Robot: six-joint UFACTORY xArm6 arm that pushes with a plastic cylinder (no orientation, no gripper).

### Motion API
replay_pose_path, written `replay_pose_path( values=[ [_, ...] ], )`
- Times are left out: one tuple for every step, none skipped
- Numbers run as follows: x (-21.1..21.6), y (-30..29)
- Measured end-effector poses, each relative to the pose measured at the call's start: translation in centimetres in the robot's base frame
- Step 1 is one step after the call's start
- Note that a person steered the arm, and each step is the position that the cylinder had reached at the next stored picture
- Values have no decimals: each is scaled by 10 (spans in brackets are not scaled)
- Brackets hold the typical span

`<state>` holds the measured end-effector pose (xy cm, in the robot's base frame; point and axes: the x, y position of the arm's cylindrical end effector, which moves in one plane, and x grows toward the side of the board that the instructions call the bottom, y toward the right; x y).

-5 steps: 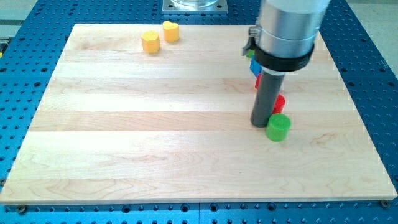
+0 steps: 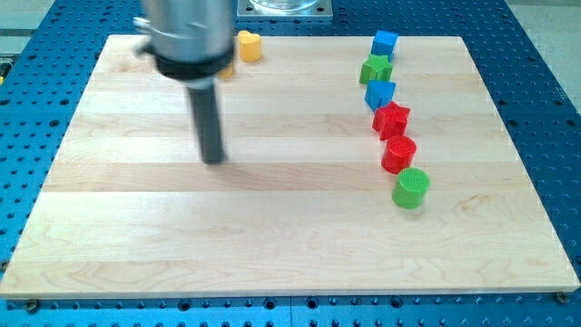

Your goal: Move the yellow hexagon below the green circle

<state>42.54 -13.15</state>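
My tip [image 2: 213,161], a bare rod with no fingers to open or close, sits below the arm-hidden yellow hexagon at the surface's [image 2: 136,227] top, far left of the green circle [image 2: 410,188].

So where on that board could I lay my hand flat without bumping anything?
The whole strip along the view's bottom of the wooden board is bare, and so is the middle between my tip and the green cylinder. It is crowded at the view's right, where blocks run from the blue cube down to the green cylinder.
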Motion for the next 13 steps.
replay_pose_path(
  values=[
    [-87,-67],
    [-198,-53],
    [-234,-24],
    [-233,19],
    [-180,38],
    [-174,47],
    [-172,20],
    [-79,59],
    [14,118],
    [77,154],
    [70,113],
    [102,115],
    [107,207]
  ],
)
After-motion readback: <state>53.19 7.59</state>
